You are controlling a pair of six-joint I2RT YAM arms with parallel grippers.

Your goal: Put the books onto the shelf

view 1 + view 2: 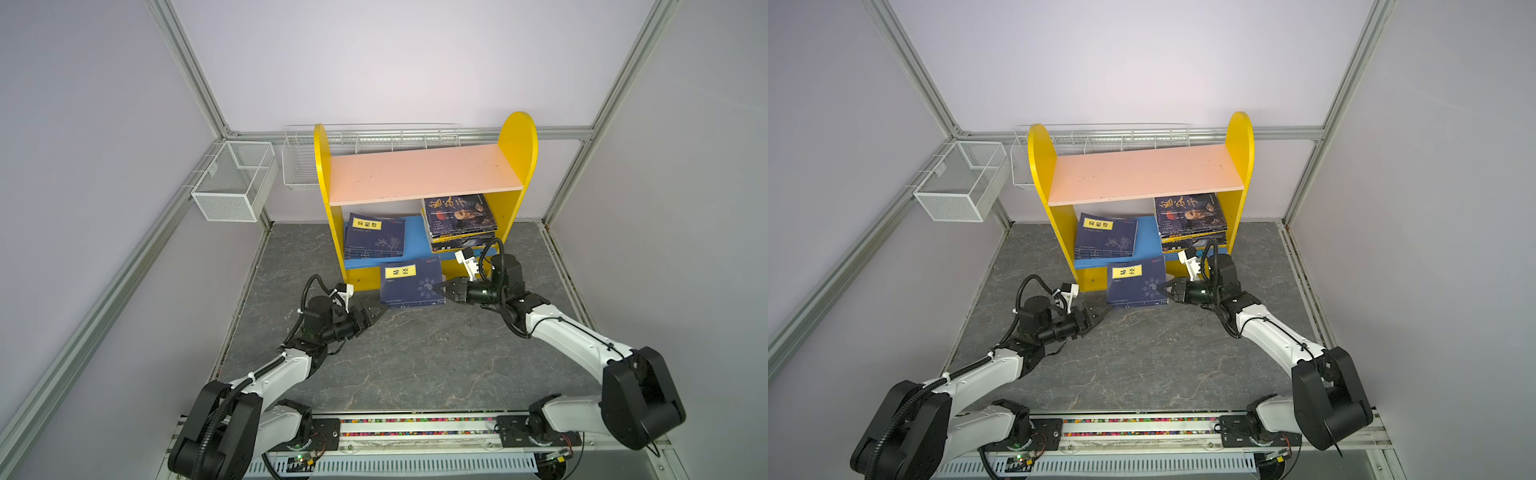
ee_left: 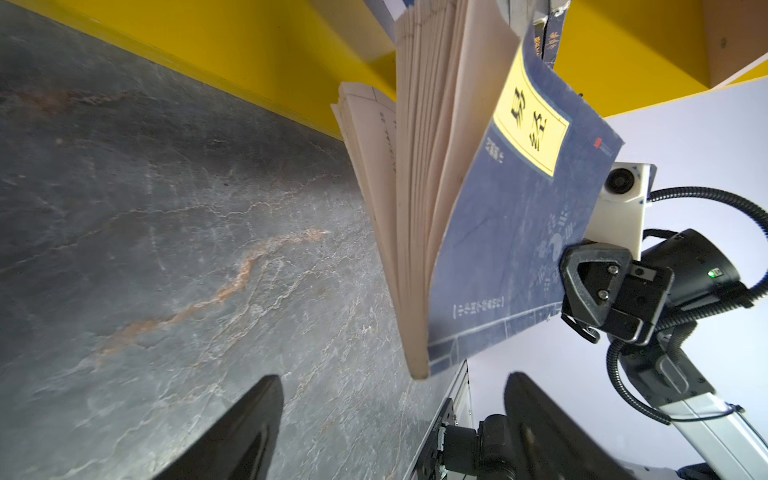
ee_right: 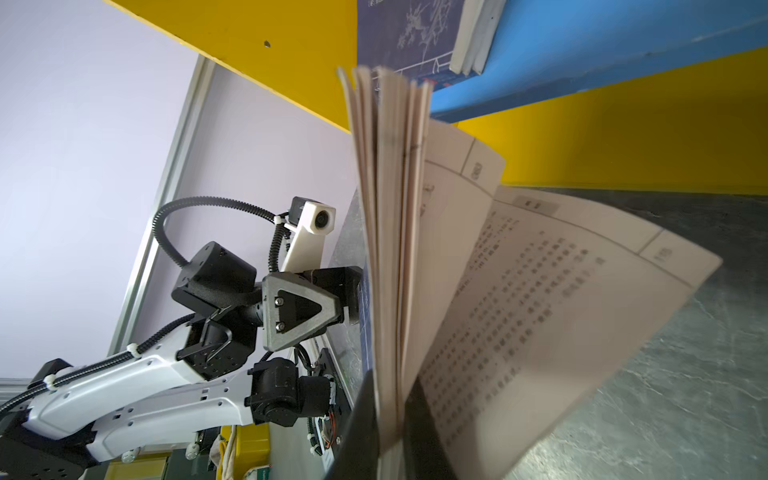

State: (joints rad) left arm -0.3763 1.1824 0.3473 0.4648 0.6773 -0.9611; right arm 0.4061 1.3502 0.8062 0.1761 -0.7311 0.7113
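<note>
We hold the navy book (image 1: 409,282) by its 3 o'clock edge, with the right gripper (image 1: 436,288) clenched on it. The left gripper (image 1: 380,311) stands released at its 8 o'clock, apart. We judge the book light and limp: its pages fan loose, so pinch the whole block. The shelf (image 1: 517,137), at 12 o'clock, carries a navy stack (image 1: 374,239) and a dark stack (image 1: 459,216) on its blue board (image 1: 415,237).

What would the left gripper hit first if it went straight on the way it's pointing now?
Most likely the navy book that the right gripper holds up: the left gripper, jaws open, points at its nearest corner. Depth is unclear, so it could pass just under.
</note>
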